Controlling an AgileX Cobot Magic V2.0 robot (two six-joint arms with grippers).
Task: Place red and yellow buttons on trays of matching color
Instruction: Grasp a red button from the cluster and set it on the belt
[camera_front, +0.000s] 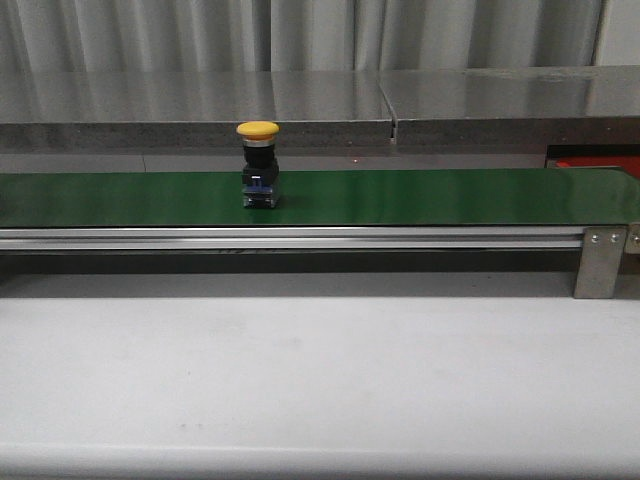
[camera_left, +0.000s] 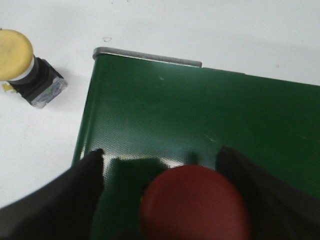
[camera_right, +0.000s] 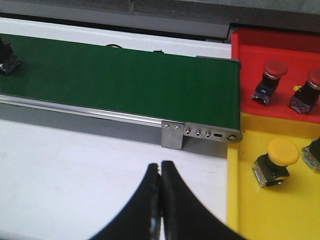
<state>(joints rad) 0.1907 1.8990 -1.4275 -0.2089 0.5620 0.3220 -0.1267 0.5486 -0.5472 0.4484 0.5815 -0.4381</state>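
Observation:
My left gripper (camera_left: 160, 156) is open over the end of the green belt (camera_left: 200, 110). A red button (camera_left: 195, 205) sits between its fingers, close to the right one, with belt showing on its other side. A yellow button (camera_left: 22, 62) stands upright on the white table beside the belt. Another yellow button (camera_front: 258, 165) stands upright on the belt. My right gripper (camera_right: 160, 165) is shut and empty above the white table. The red tray (camera_right: 245, 75) holds two red buttons (camera_right: 270, 80). The yellow tray (camera_right: 245, 210) holds a yellow button (camera_right: 277, 162).
The belt's metal end bracket (camera_right: 200, 134) stands between my right gripper and the trays. A second button body (camera_right: 312, 152) shows at the yellow tray's edge. A grey steel counter (camera_front: 320, 100) runs behind the belt, and a strip of red tray (camera_front: 598, 162) shows at far right.

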